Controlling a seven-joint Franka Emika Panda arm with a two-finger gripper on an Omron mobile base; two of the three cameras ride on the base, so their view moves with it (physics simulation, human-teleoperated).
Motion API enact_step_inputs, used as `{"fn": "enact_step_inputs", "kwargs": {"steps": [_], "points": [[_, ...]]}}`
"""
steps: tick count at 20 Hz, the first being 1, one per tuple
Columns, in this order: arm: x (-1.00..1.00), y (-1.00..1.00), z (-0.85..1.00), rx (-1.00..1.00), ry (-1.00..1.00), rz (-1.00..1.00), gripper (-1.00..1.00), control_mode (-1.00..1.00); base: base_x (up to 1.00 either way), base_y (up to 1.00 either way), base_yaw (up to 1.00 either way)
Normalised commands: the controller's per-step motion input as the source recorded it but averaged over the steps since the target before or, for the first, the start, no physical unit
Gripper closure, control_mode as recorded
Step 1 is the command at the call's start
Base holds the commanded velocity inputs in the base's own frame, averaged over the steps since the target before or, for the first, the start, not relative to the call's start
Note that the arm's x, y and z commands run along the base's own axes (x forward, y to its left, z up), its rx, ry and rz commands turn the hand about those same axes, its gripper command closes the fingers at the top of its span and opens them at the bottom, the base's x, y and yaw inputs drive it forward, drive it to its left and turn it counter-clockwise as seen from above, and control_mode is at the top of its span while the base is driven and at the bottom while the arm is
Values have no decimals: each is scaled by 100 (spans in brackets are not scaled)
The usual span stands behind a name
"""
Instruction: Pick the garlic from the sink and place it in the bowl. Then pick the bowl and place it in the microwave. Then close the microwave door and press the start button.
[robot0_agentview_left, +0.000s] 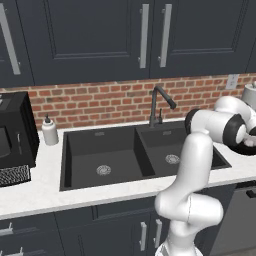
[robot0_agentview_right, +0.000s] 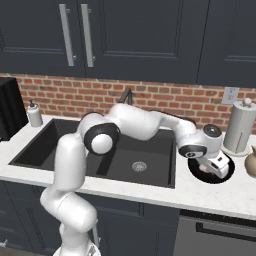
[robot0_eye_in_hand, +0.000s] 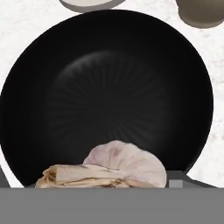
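The wide black bowl (robot0_agentview_right: 225, 174) (robot0_eye_in_hand: 109, 87) stands on the white counter to the right of the black double sink (robot0_agentview_right: 45, 150) (robot0_agentview_left: 120, 145). My gripper (robot0_agentview_right: 212, 167) (robot0_eye_in_hand: 87, 181) hangs just above the bowl's near side, pointing down into it. The pale pinkish garlic (robot0_eye_in_hand: 122, 162) (robot0_agentview_right: 204, 170) sits between my fingers over the inside of the bowl, and the jaws are shut on it. Both sink basins show only their metal drains. In the left base view the arm's elbow covers most of the bowl (robot0_agentview_left: 248, 148). The microwave and its door are in view at the left.
A paper towel roll (robot0_agentview_right: 240, 127) and a tan jug (robot0_agentview_right: 251, 162) stand close behind and right of the bowl. The faucet (robot0_agentview_left: 159, 102) rises behind the sink. A soap bottle (robot0_agentview_left: 49, 131) and a black boxy appliance (robot0_agentview_left: 15, 135) sit at the left.
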Motion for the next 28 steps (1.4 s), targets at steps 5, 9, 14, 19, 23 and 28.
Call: {"fn": "enact_step_inputs", "kwargs": {"steps": [5,9,14,19,23,28], "points": [[23,2,-35,0,1,0,-100,-100,0,0,0],[7,0,-10,0,0,0,-100,-100,0,0,0],[2,0,0,3,0,0,-100,-100,0,0,0],[0,4,24,4,0,0,-100,-100,0,0,0],[0,46,63,0,5,0,-100,-100,0,0,0],[7,71,43,-3,15,0,-100,-100,0,0,0]]}}
